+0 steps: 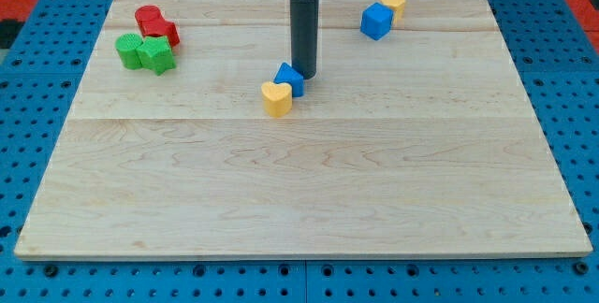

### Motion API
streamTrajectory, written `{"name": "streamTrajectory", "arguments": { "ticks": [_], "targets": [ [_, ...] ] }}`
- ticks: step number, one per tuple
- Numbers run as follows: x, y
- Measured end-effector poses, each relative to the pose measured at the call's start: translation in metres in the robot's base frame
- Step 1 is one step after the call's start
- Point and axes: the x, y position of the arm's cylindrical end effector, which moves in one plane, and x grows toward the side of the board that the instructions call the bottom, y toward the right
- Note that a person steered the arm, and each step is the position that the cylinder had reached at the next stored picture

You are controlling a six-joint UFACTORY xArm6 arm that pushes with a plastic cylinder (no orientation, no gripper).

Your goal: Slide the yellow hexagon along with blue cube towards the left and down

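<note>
The yellow hexagon (pixel 394 3) sits near the view's top right, touching the blue cube (pixel 375 21), which lies just left of and below it. My tip (pixel 303 76) rests on the board near the centre top, well to the left of and below that pair. It stands against the right side of a second, smaller blue block (pixel 288 78). A yellow heart-shaped block (pixel 276 99) touches that blue block on its lower left.
Two red blocks (pixel 155 22) and two green blocks (pixel 145 52) cluster at the view's upper left. The wooden board (pixel 309 200) lies on a blue perforated base. The arm's dark rod comes down from the view's top centre.
</note>
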Motion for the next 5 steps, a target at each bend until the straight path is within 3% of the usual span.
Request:
{"name": "streamTrajectory", "arguments": {
  "ticks": [3,4,5],
  "targets": [
    [-0.050,0.134],
    [-0.079,0.183],
    [-0.129,0.191]
  ]
}}
